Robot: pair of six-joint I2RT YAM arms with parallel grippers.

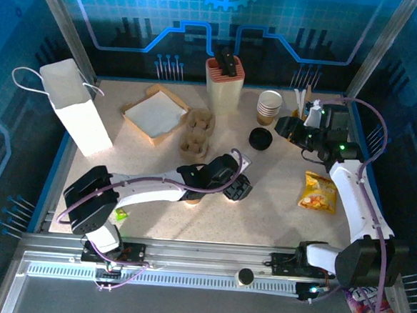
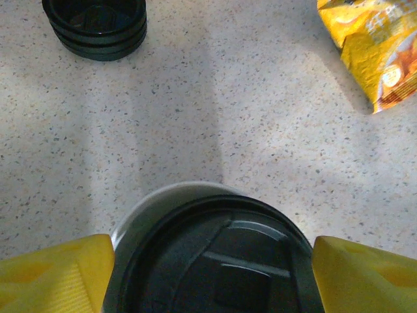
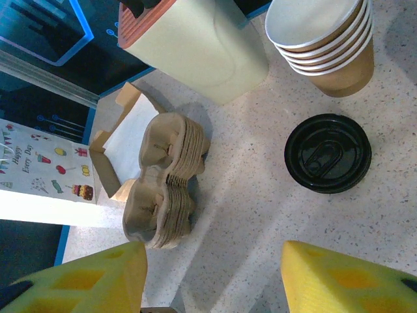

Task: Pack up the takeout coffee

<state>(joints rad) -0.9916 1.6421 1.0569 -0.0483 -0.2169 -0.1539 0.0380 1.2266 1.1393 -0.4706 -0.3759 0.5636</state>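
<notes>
A takeout coffee cup with a white rim and a black lid sitting slightly askew stands on the table between the yellow fingers of my left gripper. The jaws stand on either side of it, with a thin gap at the right finger. From above, this cup and my left gripper are at mid-table. My right gripper hovers open and empty at the back right, its yellow fingers over bare table near the lids.
A stack of loose black lids lies beside nested lidless cups. Cardboard cup carriers, a cream container, a napkin box and a white paper bag stand behind. A chips bag lies right.
</notes>
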